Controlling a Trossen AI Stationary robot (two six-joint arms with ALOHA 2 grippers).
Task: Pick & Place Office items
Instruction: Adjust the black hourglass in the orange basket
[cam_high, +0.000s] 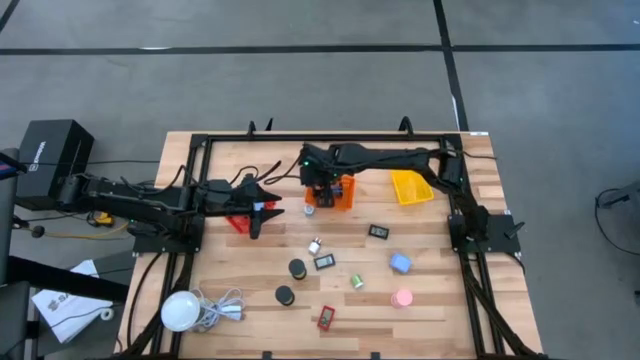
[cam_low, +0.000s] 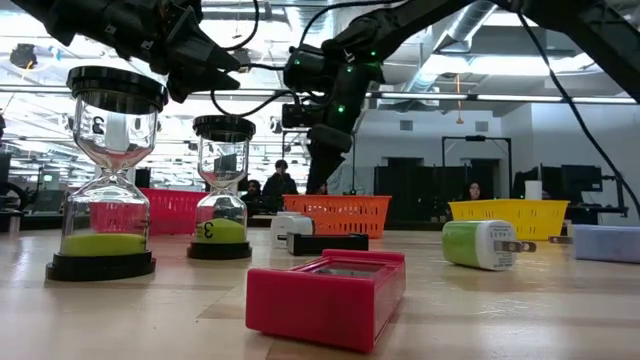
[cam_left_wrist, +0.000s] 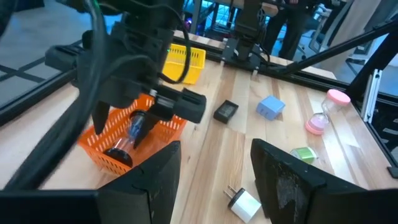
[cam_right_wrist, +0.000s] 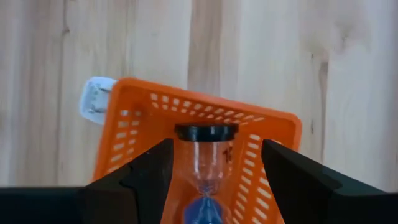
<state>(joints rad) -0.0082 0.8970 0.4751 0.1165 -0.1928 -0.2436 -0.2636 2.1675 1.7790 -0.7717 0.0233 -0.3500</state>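
Observation:
My right gripper hangs over the orange basket, open and pointing down. A blue-sand hourglass with black caps stands a little tilted inside the basket, between the fingers. The right wrist view shows a gap on each side of it. My left gripper is open and empty, hovering by the red basket. Loose on the table lie two black-capped green-sand hourglasses, a blue block, a pink hourglass, a green charger, black pieces, a red piece and a white plug.
A yellow basket sits right of the orange one. A white adapter lies against the orange basket's near side. The white globe with coiled cord rests at the near left corner. A black frame borders the table's far edge and sides.

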